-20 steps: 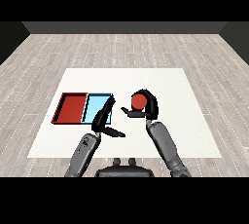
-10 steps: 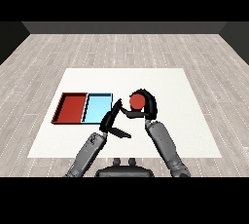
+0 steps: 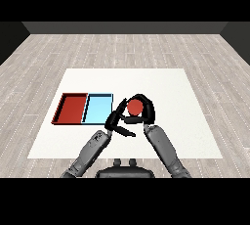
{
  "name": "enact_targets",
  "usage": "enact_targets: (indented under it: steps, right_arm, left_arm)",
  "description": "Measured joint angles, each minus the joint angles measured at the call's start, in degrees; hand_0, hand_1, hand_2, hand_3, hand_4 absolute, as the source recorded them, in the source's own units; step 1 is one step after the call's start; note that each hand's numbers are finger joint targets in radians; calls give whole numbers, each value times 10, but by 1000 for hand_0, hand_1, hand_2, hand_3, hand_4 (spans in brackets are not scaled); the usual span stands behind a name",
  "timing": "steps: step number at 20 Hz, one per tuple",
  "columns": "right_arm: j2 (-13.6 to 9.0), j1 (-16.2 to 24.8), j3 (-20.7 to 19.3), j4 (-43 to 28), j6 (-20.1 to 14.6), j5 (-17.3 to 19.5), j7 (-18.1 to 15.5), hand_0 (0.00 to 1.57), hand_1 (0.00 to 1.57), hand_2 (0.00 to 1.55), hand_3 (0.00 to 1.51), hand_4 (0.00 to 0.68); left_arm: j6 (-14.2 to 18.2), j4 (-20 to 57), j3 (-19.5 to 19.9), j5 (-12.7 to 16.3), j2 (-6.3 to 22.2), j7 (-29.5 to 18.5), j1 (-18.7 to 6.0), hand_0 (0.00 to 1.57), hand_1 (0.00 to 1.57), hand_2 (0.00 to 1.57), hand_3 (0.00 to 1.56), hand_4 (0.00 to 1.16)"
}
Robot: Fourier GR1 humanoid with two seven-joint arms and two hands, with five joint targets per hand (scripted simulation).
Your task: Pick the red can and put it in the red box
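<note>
Red can (image 3: 135, 106), upright with its long axis vertical near the white counter (image 3: 166, 87) centre, sits wrapped in the right robot hand (image 3: 144, 114), left robot hand (image 3: 117, 121) relaxed at its eight o'clock, red tray (image 3: 62, 109) toward nine; probably light, stiff, slippery, best held mid-body.

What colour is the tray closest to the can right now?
Light blue. In the head view, the light blue tray lies beside the red can.
</note>
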Motion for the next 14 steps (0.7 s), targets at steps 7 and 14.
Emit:
enact_targets:
  steps: [7,14]
  right_arm:
    - [-1,-36,33,21,-39,-15,-2,1571,1571,1473,1401,631]
    - [-8,-53,50,22,-51,-17,9,1571,1571,1484,1407,651]
  left_arm:
    - [13,21,-5,29,2,8,-35,0,0,0,0,0]
    - [19,28,-15,42,13,-23,-41,0,0,0,0,0]
